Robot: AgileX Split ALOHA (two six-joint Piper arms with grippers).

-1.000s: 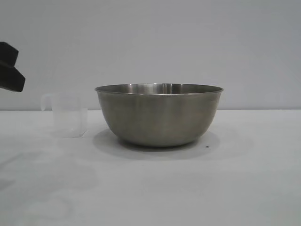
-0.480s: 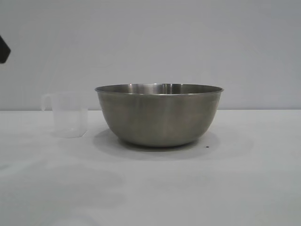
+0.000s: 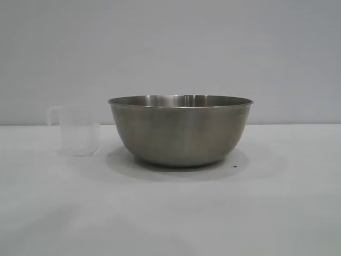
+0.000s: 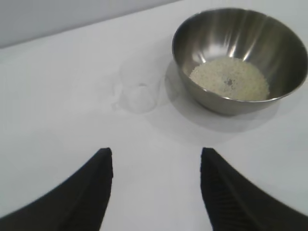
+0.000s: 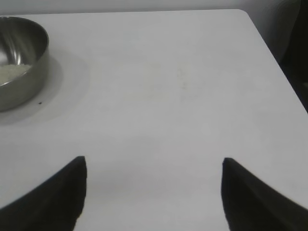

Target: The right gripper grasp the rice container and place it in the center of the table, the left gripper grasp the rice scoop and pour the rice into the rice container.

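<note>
The steel rice container stands upright in the middle of the white table. The left wrist view looks into the rice container, where a pale layer of rice covers the bottom. The translucent rice scoop stands upright and looks empty just left of it, a small gap apart; the left wrist view shows this rice scoop too. My left gripper is open, held back from the scoop with nothing between its fingers. My right gripper is open over bare table, away from the rice container. Neither arm appears in the exterior view.
A tiny dark speck lies on the table by the bowl's right side. The table's far corner and edge show in the right wrist view, with something dark beyond it.
The left arm's dark shape at the exterior view's left edge has drawn away and left the picture. The bowl and the scoop have not moved.
</note>
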